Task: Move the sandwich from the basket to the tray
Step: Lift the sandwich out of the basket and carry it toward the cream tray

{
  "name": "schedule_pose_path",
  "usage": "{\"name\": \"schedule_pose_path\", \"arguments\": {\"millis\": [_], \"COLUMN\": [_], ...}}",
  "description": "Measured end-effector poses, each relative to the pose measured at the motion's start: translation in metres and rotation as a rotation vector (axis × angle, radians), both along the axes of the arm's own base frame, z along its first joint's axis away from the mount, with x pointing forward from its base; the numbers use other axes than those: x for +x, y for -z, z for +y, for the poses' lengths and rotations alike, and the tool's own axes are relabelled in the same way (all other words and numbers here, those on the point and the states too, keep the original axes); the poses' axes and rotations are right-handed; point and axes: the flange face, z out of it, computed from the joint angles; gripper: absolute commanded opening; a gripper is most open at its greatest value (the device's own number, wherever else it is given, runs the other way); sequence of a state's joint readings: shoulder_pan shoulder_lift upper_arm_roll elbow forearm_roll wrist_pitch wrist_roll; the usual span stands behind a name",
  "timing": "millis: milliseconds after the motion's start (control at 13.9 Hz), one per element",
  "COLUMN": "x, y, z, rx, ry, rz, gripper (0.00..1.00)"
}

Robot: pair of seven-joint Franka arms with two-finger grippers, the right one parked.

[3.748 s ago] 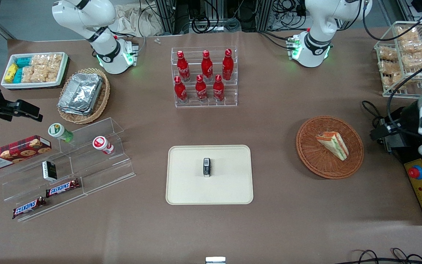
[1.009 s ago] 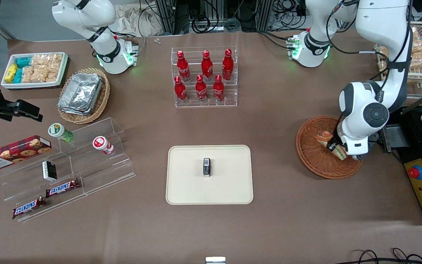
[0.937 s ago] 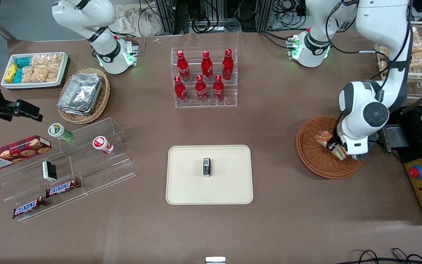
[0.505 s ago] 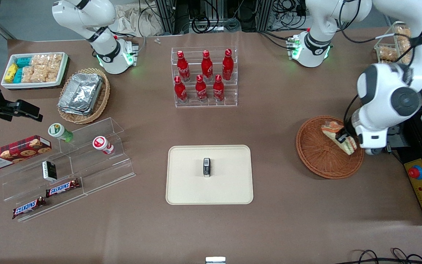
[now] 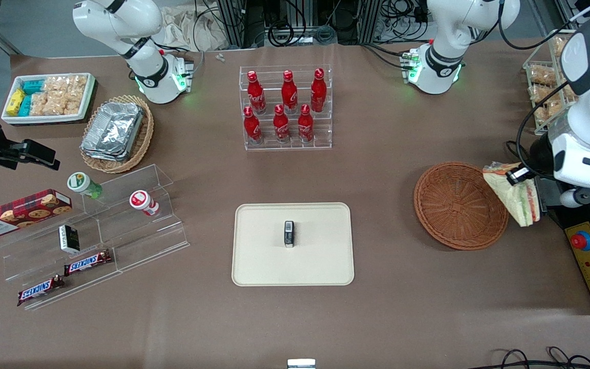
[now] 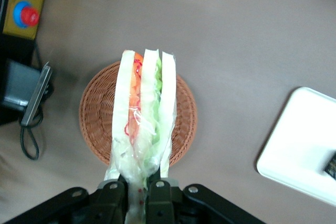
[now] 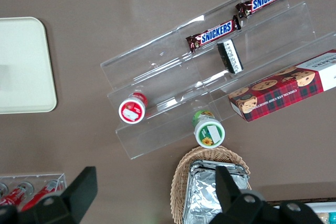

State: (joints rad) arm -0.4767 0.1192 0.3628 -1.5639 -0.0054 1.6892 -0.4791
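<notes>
Pale-bread sandwich (image 5: pixel 516 199) clamped in gripper (image 5: pixel 514 176) (fingers tight on wrapped end), raised above wicker basket (image 5: pixel 454 205), tray (image 5: pixel 264 256) well apart.

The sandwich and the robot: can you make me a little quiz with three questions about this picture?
1. True or false: the sandwich lies in the basket.
2. What does the gripper hold? A) bottle B) sandwich C) candy bar
3. What small thing stands on the tray?

Key: 1. False; it is lifted, above the basket's edge. 2. B. 3. A small dark object; what it is cannot be told.
</notes>
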Motion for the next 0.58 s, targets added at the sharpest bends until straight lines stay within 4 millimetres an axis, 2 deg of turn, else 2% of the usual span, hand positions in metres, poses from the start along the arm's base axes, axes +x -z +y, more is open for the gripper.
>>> {"name": "schedule_pose_path", "arguments": {"millis": [72, 216, 577], "x": [0.006, 0.022, 0.061], "y": [0.002, 0.023, 0.108], "z": [-0.021, -0.067, -0.168], "rx": [0.0, -0.024, -0.07], "ry": [0.042, 0.103, 0.224], "rz": [0.0, 0.019, 0.025], "gripper": [0.0, 0.0, 0.0]}}
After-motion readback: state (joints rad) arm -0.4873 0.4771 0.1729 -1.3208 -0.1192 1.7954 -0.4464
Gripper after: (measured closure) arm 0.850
